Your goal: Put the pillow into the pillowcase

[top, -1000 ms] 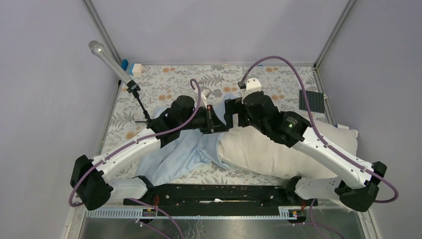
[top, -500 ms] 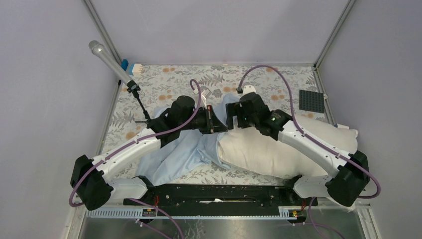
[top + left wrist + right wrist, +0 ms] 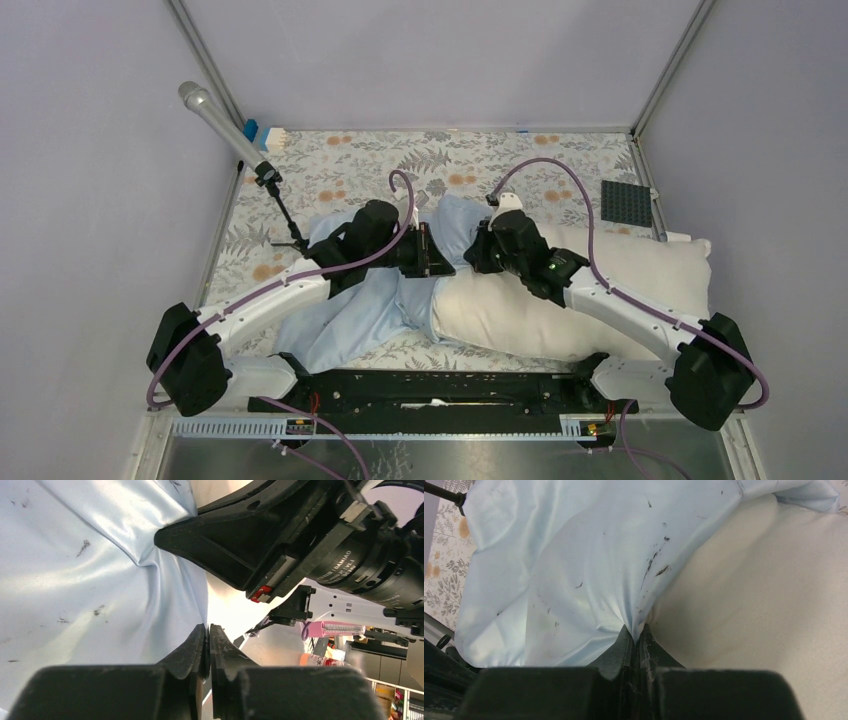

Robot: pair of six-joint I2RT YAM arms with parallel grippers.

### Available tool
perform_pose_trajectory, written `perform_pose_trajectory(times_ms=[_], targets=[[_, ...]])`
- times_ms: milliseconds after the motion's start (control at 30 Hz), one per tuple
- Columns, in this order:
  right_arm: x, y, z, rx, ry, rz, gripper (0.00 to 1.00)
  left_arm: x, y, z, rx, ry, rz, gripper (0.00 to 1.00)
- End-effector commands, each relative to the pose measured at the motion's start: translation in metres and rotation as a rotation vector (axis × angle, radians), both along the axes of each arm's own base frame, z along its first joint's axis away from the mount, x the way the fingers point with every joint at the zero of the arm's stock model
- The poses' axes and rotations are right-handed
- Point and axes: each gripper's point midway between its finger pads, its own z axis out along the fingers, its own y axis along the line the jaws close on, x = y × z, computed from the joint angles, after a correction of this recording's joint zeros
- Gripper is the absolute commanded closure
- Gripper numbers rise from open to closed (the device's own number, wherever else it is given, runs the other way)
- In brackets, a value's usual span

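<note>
The cream pillow [image 3: 600,290] lies across the right half of the table. Its left end meets the wrinkled light-blue pillowcase [image 3: 340,310], which is spread to the left. Both grippers meet at that junction. In the left wrist view my left gripper [image 3: 208,626] has its jaws nearly together, with the pillowcase [image 3: 75,580] edge pinched at the tips. Opposite it, my right gripper [image 3: 639,629] is shut on a gathered fold of the pillowcase [image 3: 564,570], right against the pillow [image 3: 764,605]. From above, the left gripper [image 3: 437,258] and right gripper [image 3: 472,252] sit close together.
A microphone [image 3: 215,120] on a thin black stand leans over the back left of the floral tablecloth [image 3: 340,165]. A dark grey studded plate [image 3: 625,202] lies at the back right. A small blue and white object [image 3: 262,135] sits in the back left corner.
My right gripper went from open to shut on the pillowcase edge, and the right arm dropped lower and nearer. The pillow's left end shifted slightly left. The left arm barely moved.
</note>
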Motion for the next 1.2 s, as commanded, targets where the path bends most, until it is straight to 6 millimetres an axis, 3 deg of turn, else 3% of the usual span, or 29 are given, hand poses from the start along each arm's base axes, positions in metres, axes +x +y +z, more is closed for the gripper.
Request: perform_pose_trajectory(times_ms=[0, 233, 367, 633, 733, 800, 933, 1033, 1167], targets=[[-0.020, 0.005, -0.021, 0.033, 0.083, 0.042, 1.00, 0.007, -0.008, 0.027, -0.071, -0.109, -0.028, 0.88], [-0.026, 0.003, -0.036, 0.051, 0.089, 0.045, 1.00, 0.017, 0.001, 0.032, 0.000, -0.165, 0.010, 0.69], [-0.022, 0.002, -0.027, 0.055, 0.058, 0.033, 1.00, 0.022, 0.011, 0.022, 0.075, -0.178, 0.044, 0.48], [0.027, -0.015, 0.014, -0.040, -0.058, -0.157, 1.00, 0.002, 0.027, 0.000, 0.293, -0.236, 0.094, 0.22], [0.047, -0.009, 0.028, -0.044, -0.086, -0.174, 1.00, -0.001, 0.030, -0.004, 0.305, -0.233, 0.129, 0.20], [0.060, -0.002, 0.039, -0.042, -0.108, -0.182, 1.00, 0.007, 0.030, -0.007, 0.328, -0.235, 0.171, 0.23], [0.091, -0.010, 0.058, -0.051, -0.158, -0.265, 1.00, 0.031, 0.026, -0.004, 0.338, -0.268, 0.267, 0.52], [0.114, -0.016, 0.070, -0.046, -0.182, -0.313, 1.00, 0.041, 0.025, 0.002, 0.350, -0.275, 0.306, 0.68], [0.126, -0.010, 0.085, -0.032, -0.215, -0.303, 1.00, 0.055, 0.034, -0.001, 0.379, -0.283, 0.366, 0.79]])
